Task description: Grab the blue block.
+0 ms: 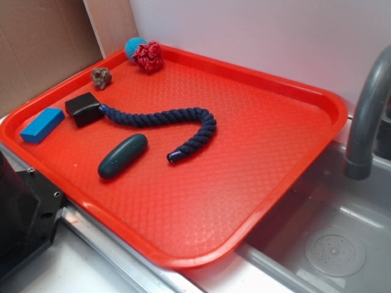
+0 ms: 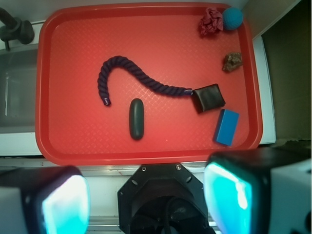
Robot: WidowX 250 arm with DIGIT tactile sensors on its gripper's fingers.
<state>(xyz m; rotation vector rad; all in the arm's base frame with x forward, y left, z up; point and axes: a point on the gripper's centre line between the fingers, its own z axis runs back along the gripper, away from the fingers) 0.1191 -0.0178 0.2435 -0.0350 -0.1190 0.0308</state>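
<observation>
Right, blue block (image 1: 41, 125) lies flat on the red tray (image 1: 256, 201), hard against the tray's left rim in the exterior view; in the wrist view it sits at the lower right of the tray, close to the near edge. Nothing touches it. Just beside it, a black block (image 1: 83, 108), with a small gap between the two. Navy rope (image 1: 171, 122) runs from the black block in an S-curve toward the tray's middle, free end curled back. Dark teal capsule (image 1: 123, 155) lies near the rope's free end, apart from both blocks. Farther along the rim: a small brown rock-like lump (image 1: 101, 77), then a red crinkled ball (image 1: 149, 57) touching a teal ball (image 1: 134, 47) in the tray corner. Tray rests over a metal sink (image 1: 336, 244), grey faucet (image 1: 366, 116) beside it. Gripper (image 2: 146, 195) hangs high over the near edge of the tray, fingers (image 2: 66, 207) spread wide, holding nothing, well apart from the blue block.
</observation>
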